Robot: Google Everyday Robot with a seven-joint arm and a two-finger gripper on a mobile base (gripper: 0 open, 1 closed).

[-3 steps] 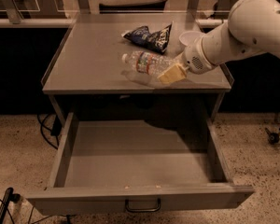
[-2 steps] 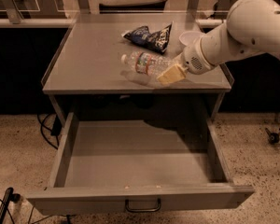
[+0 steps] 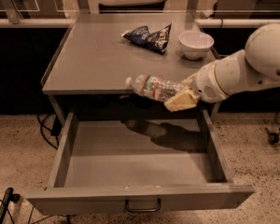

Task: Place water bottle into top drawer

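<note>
The water bottle point(image 3: 154, 87) is clear and ribbed, with a white cap pointing left and a red-green label band. It lies on its side in the air, over the tabletop's front edge and above the open drawer. My gripper point(image 3: 181, 97) comes in from the right and is shut on the bottle's base end, with a cream-coloured finger point(image 3: 182, 101) showing under it. The top drawer point(image 3: 140, 197) is pulled fully out below, wide and grey, with a dark bar handle point(image 3: 143, 205) on its front panel. Its inside holds nothing.
On the grey tabletop point(image 3: 93, 55) lie a dark blue snack bag point(image 3: 148, 36) and a white bowl point(image 3: 196, 44) at the back right. My white arm point(image 3: 252, 66) reaches in from the right. Black cables point(image 3: 46, 129) hang left of the drawer.
My gripper has carried the bottle forward from the tabletop, so it now hangs over the front edge above the open drawer. The drawer has not moved.
</note>
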